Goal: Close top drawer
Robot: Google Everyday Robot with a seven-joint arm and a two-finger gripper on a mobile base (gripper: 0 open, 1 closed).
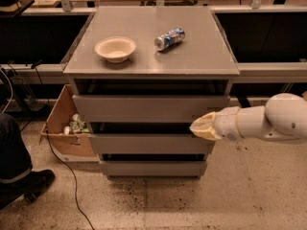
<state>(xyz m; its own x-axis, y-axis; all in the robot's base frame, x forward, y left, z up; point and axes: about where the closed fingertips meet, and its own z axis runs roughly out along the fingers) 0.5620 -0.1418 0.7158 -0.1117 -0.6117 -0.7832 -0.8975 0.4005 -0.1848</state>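
Grey cabinet (201,56), three drawers. Top drawer (144,108): uppermost, wide plain grey front, no handle, dark gap above. Gripper (202,127): by that drawer's lower right corner; closed. Bowl (115,48) and can (169,38) on top.

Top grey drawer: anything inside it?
Only a dark gap shows above the wide grey top drawer; the grey cabinet top hides any contents. The cream gripper sits below the drawer's right end.

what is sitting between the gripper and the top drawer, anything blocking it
Nothing visible. The gripper is by the lower right corner of the top drawer front, with no object between them. The bowl and can lie up on the cabinet top, clear of the drawer's path.
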